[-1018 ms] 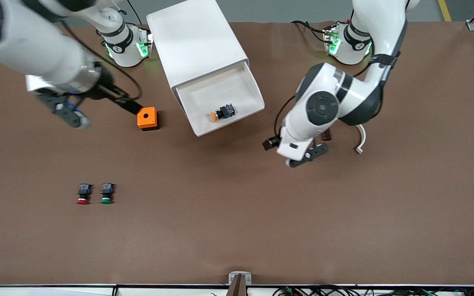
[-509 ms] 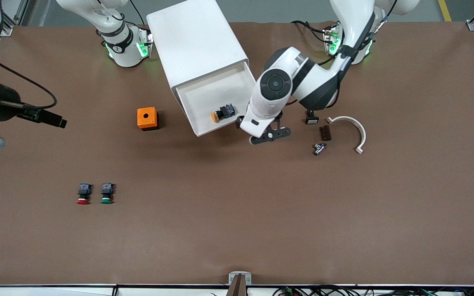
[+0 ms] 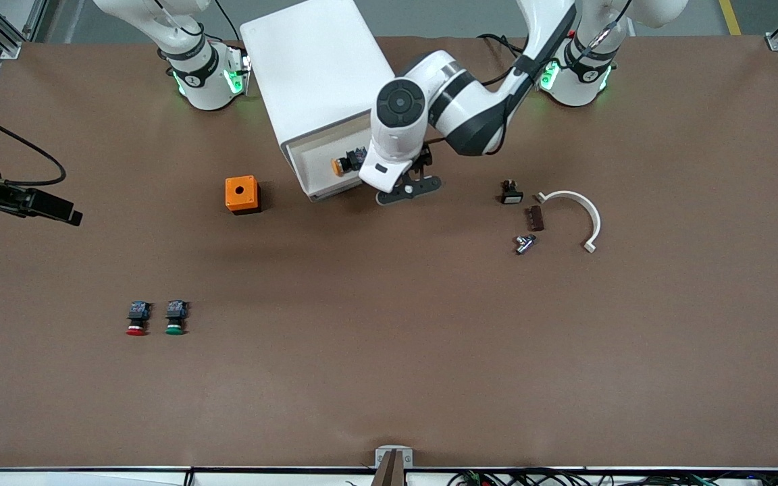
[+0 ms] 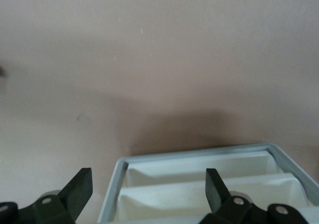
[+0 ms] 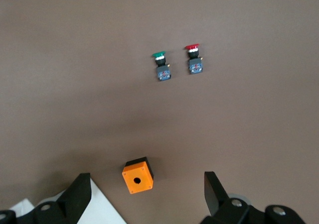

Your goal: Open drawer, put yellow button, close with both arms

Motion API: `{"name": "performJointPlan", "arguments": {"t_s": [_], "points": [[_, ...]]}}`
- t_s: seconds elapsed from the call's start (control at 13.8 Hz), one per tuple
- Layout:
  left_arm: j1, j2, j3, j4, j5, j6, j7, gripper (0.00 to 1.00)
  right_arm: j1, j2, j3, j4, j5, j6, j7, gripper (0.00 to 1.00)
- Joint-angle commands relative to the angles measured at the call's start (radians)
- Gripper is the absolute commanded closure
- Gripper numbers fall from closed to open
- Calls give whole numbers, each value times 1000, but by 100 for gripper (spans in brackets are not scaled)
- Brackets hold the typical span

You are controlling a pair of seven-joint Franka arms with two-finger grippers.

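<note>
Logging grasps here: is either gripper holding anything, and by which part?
Nothing is held. Left gripper open at the drawer front; right gripper open, empty.

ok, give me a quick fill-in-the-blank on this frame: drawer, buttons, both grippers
1. The yellow button lies inside the ____ of the white cabinet.
2. The left gripper is at the drawer front with its jaws ____.
3. The red button lies right beside the ____ button.
4. The right gripper hangs open over the ____ box.

Missing words: drawer; open; green; orange
</note>
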Motion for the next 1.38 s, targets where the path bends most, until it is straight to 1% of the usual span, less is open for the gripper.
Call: {"name": "performJointPlan", "arguments": {"t_s": [0.0, 0.15, 0.36, 0.58, 0.65, 0.73, 0.8, 0.87, 1.02, 1.31], "points": [[-60, -5, -2, -4, 11, -37, -78, 0, -8, -3, 17, -4, -31, 16, -17, 0], [-91, -5, -2, -4, 11, -79, -105, 0, -5, -3, 18, -2, -37, 19, -17, 0], [-128, -4, -2, -4, 11, -100, -137, 0, 1, -2, 21, -6, -57, 53, -18, 0], [-124, -7, 0, 4, 11, -106, -151, 0, 6, -2, 21, -10, -59, 50, -18, 0], [-117, -19, 12, 19, 23, -108, -166, 0, 9, -2, 21, -10, -62, 53, -18, 0], [-98, -30, 30, 45, 49, -135, -177, 0, 10, -2, 23, -9, -68, 53, -18, 0], [-65, -31, 58, 92, 90, -175, -172, 0, 13, -3, 25, -9, -68, 48, -18, 0], [-41, -28, 62, 123, 119, -203, -168, 0, 20, -5, 25, -9, -68, 46, -17, 0], [52, -30, 62, 157, 188, -209, -160, 0, 18, -5, 25, -9, -69, 46, -18, 0], [224, -40, 64, 170, 222, -209, -97, 0, 17, -5, 25, -10, -69, 46, -18, 0]]}}
